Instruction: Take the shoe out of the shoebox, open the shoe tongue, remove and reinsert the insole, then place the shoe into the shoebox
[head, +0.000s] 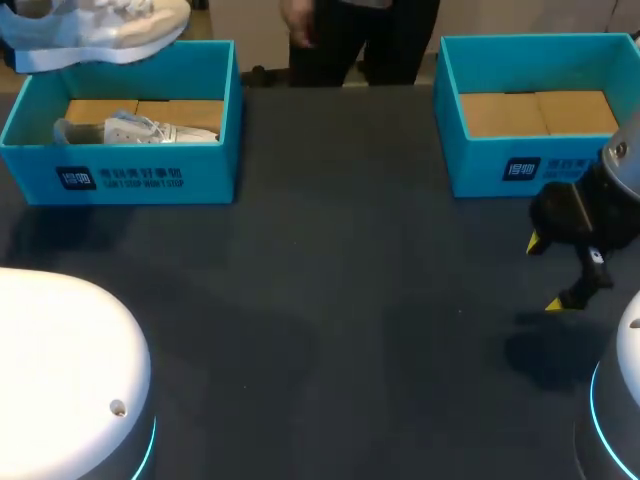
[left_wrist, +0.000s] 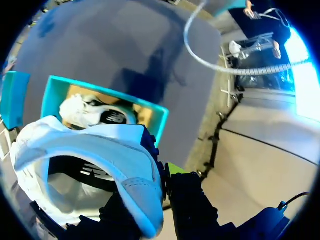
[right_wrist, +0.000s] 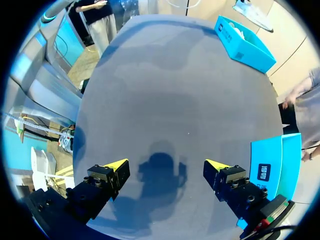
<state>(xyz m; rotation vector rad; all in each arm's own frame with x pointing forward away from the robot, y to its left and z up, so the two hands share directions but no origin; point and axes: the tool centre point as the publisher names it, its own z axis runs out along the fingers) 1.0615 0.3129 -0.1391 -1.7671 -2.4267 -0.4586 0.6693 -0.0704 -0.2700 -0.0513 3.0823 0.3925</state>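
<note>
- Shoe (head: 100, 35) (white, seen from its side in the head view) hangs in the air above the far edge of the left shoebox (head: 130, 175), clear of its rim.
- Left gripper (left_wrist: 160, 185): clamped on the shoe at its heel collar. Only one yellow tip shows in the left wrist view, and the opening of the shoe faces the camera.
- Second shoe (head: 140, 130) lies inside the left shoebox on the cardboard floor.
- Right gripper (head: 545, 272): fingers spread wide, holding nothing, hanging over the dark table (head: 350, 300) just in front of the right shoebox (head: 500, 170).
- Right shoebox: only its cardboard floor shows inside.
</note>
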